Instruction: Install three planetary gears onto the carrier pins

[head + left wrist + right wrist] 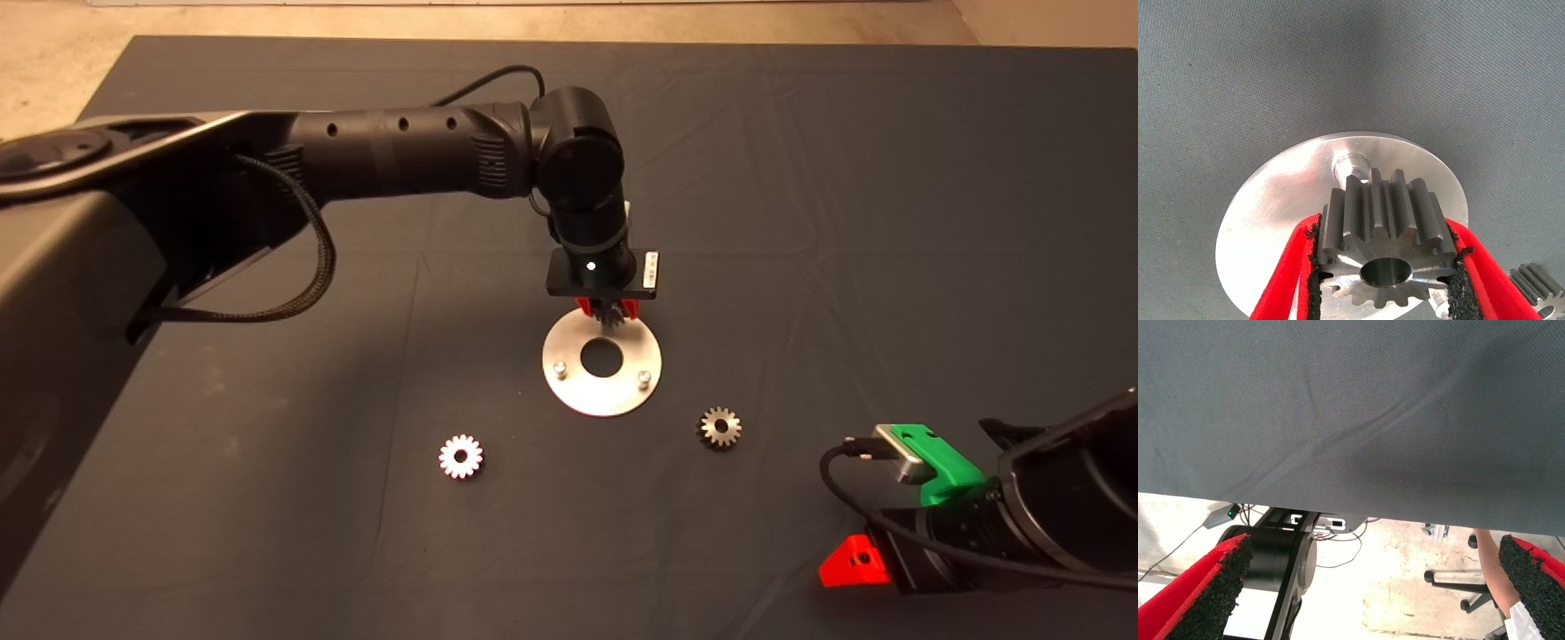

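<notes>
The silver carrier disc [569,382] lies mid-mat with two bare pins in the head view, one at front left [560,366] and one at front right [645,379]. My left gripper [608,311] hangs over the disc's far edge, shut on a grey planetary gear [1386,230]. In the left wrist view the gear is held just above the disc [1271,220], close to the third pin [1353,163]. Two more gears lie on the mat: one front left [460,456], one front right [718,427]. My right gripper [1371,587] is parked at the lower right, open and empty.
The dark mat [267,533] covers the table. Past its edge the right wrist view shows floor, cables, a black stand [1281,567], a chair base [1458,583] and a person's arm [1495,570]. The front-right gear also shows in the left wrist view [1538,285].
</notes>
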### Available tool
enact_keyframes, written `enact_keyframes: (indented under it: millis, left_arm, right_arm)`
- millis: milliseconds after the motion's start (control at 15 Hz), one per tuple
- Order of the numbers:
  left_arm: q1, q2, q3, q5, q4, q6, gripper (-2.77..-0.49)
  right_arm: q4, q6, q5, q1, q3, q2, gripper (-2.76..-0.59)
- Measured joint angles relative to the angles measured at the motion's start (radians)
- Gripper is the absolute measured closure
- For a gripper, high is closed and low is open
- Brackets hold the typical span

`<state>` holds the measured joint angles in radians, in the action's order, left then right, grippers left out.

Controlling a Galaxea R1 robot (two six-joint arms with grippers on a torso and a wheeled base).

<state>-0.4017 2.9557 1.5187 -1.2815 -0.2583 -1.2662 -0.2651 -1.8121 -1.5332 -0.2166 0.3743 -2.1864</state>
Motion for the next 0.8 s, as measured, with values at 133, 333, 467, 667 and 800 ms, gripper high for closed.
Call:
enact_keyframes:
  millis: [133, 333, 467, 667, 800]
  left_arm:
    - [0.000, 0.000, 0.000, 0.000, -0.008, 0.000, -0.96]
    - [0.000, 0.000, 0.000, 0.001, -0.013, 0.000, -0.96]
    - [0.000, 0.000, 0.000, 0.003, -0.016, 0.004, -0.96]
    - [0.000, 0.000, 0.001, 0.029, -0.024, 0.005, -0.96]
    - [0.000, 0.000, 0.004, 0.033, -0.024, 0.006, -0.96]
  right_arm:
    - [0.000, 0.000, 0.000, 0.000, 0.000, 0.000, -2.75]
    - [0.000, 0.000, 0.000, 0.000, 0.000, 0.000, -2.75]
    - [0.000, 0.000, 0.000, 0.000, 0.000, 0.000, -2.75]
    - [0.000, 0.000, 0.000, 0.000, 0.000, 0.000, -2.75]
    - [0.000, 0.000, 0.000, 0.000, 0.000, 0.000, -2.75]
